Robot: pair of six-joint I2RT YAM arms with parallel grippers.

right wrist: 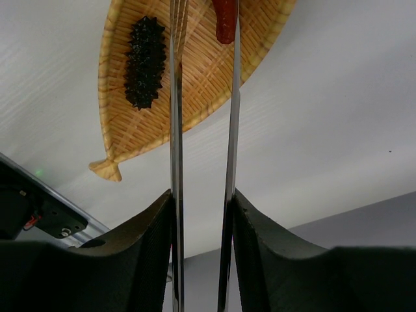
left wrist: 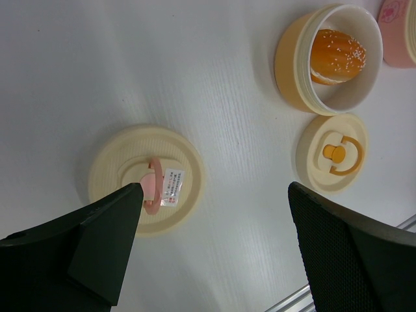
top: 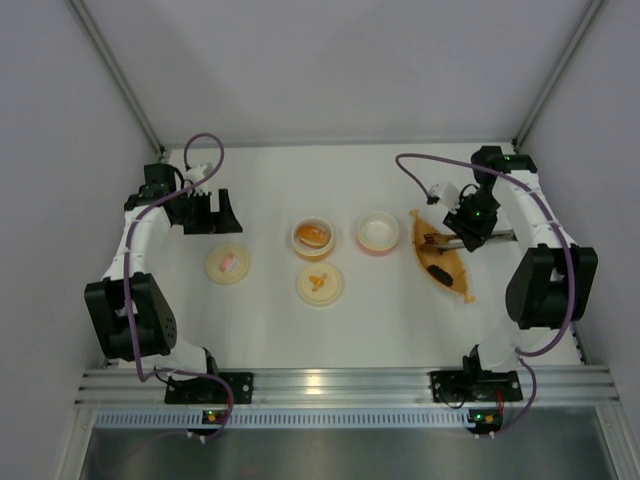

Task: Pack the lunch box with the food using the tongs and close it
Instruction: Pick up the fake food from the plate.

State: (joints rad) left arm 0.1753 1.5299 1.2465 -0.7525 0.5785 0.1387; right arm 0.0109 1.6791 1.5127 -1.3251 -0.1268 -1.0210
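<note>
At tray, right of worktop: tongs pinched by both arms in right gripper; tips at red piece.
Risk: squeeze too slack, red piece drops; tongs may twist between the pads.
Other arm: left gripper spread wide, empty, above pink-handled lid.
Count: 1 tongs, 1 red piece, 1 dark piece, 1 bun, 1 orange bowl, 1 pink bowl, 2 lids, 1 tray.

White table: orange bowl, pink bowl, woven tray, two lids

Bright even light, soft shadows, mild glare (wrist views' foregrounds blurred)
</note>
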